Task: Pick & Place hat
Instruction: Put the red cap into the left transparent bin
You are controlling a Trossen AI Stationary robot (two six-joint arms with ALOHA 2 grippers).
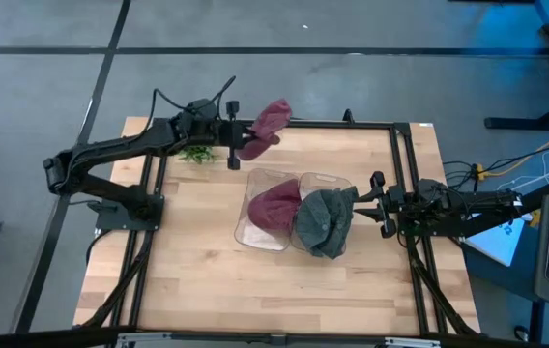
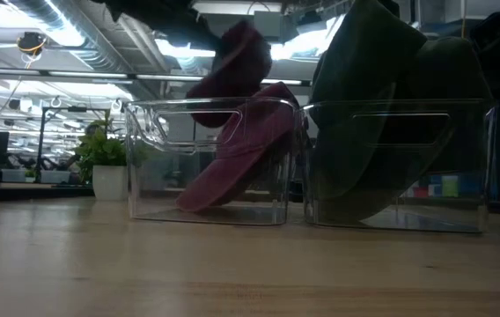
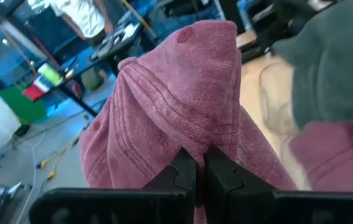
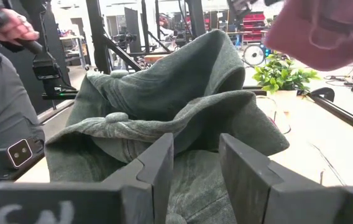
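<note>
Left hand (image 1: 239, 135) clamped on maroon hat (image 1: 268, 124), aloft at desk's (image 1: 197, 280) far edge.
I judge the left bin (image 1: 267, 211) lies nearward below; right hand (image 1: 366, 200) apart at grey hat (image 1: 323, 222).

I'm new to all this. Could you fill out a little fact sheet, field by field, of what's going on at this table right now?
Left gripper: shut on a red hat, held above the table's far edge
Right gripper: open, at the grey hat
Grey hat: draped in the right clear bin
Second red hat: lies in the left clear bin
Plant: small, by the left arm
Table: light wood
</note>
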